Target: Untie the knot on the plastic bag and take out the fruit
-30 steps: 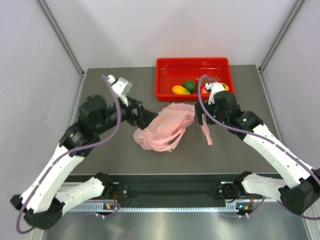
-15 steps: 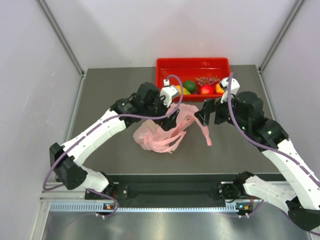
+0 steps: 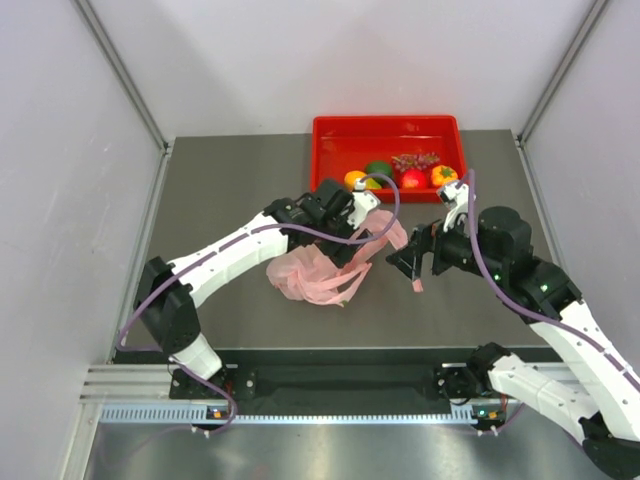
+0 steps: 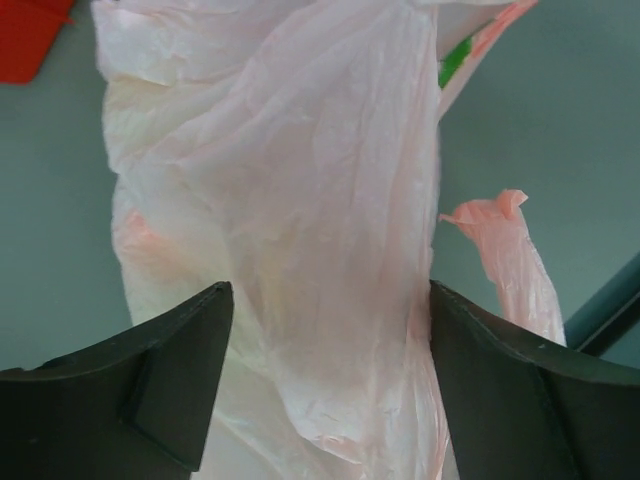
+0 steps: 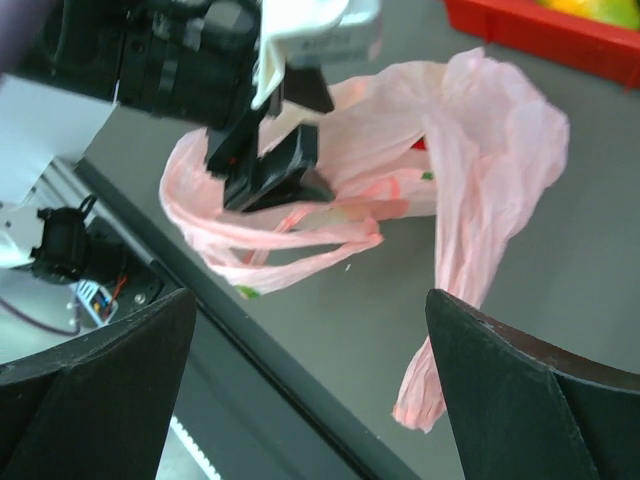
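The pale-pink plastic bag (image 3: 318,268) lies crumpled mid-table. My left gripper (image 3: 362,238) reaches over its right side. In the left wrist view this gripper (image 4: 330,375) is open, with a broad fold of bag plastic (image 4: 300,200) between its fingers. A green fruit (image 4: 452,62) shows through the film. My right gripper (image 3: 408,263) hovers open just right of the bag. A loose handle strip (image 5: 455,300) hangs by its right finger (image 5: 520,390), with nothing held. From there I see the left gripper (image 5: 272,172) on the bag (image 5: 400,130). The knot does not show in any view.
A red tray (image 3: 330,150) stands at the back with several fruits in it, among them a dark green one (image 3: 378,170) and purple grapes (image 3: 415,159). The table's near edge (image 5: 300,380) runs well clear of my right gripper. Grey walls stand on both sides.
The left arm came down to the bag and a little to the right, and its jaws narrowed slightly around the plastic. The right gripper shifted toward the near edge, and the arm drew back right.
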Motion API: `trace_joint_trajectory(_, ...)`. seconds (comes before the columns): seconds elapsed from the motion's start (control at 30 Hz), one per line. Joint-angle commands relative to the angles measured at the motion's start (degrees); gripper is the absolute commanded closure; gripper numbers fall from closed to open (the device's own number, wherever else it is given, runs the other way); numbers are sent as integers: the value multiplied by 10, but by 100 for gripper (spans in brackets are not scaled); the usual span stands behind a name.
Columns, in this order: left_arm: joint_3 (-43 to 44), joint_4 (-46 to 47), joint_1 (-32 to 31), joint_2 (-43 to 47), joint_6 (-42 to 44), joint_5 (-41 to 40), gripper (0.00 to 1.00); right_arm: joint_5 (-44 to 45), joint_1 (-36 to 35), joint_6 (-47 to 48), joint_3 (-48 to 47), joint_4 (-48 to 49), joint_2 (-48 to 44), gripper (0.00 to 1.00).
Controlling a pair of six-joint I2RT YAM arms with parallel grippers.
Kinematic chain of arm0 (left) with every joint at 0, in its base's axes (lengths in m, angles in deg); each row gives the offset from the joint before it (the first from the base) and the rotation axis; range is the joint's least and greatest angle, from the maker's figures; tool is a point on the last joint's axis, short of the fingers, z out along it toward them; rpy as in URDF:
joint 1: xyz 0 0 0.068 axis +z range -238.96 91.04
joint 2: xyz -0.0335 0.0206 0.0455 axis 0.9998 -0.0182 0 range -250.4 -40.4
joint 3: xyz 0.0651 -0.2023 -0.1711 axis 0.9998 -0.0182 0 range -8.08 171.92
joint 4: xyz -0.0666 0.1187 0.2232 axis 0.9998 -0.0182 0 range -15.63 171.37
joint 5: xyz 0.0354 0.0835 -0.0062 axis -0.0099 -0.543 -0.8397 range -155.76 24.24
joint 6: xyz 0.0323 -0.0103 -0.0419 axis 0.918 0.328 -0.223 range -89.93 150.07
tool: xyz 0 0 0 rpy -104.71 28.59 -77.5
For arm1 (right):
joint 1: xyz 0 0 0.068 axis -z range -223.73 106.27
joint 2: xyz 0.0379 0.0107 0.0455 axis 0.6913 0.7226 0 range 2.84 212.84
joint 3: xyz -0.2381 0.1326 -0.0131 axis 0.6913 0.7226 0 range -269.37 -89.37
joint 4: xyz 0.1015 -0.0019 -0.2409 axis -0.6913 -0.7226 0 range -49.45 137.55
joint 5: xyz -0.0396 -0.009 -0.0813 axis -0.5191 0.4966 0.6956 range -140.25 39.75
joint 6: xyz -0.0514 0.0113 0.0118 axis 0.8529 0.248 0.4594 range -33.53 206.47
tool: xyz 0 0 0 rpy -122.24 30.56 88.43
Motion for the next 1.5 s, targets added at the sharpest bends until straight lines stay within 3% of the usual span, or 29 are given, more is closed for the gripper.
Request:
trace_joint_trajectory(0.0,7,21,0,26,4,-36,20,-47,7,-11,13,29,-15,4)
trace_joint_trajectory(0.1,2,40,-1,40,-1,-31,35,-51,7,-11,26,33,-13,6)
trace_joint_trajectory(0.23,-6,42,-1,47,-9,-45,67,-38,6,-15,35,33,3,12)
trace_joint_trajectory(0.47,-31,74,0,86,-33,-48,100,-24,-29,-30,34,76,42,21)
trace_joint_trajectory(0.57,-36,78,0,90,-40,-26,100,7,-62,-57,23,99,78,26)
trace_joint_trajectory(0.7,-46,91,6,104,-44,16,100,120,-94,-134,13,126,136,34)
trace_joint_trajectory(0.8,-57,100,7,122,-64,31,100,191,-102,-191,17,140,160,33)
trace_joint_trajectory(1.0,-74,109,9,148,-77,46,100,290,-120,-268,38,155,190,23)
trace_joint_trajectory(1.47,-120,157,9,179,-117,48,100,240,-130,-337,57,242,313,9)
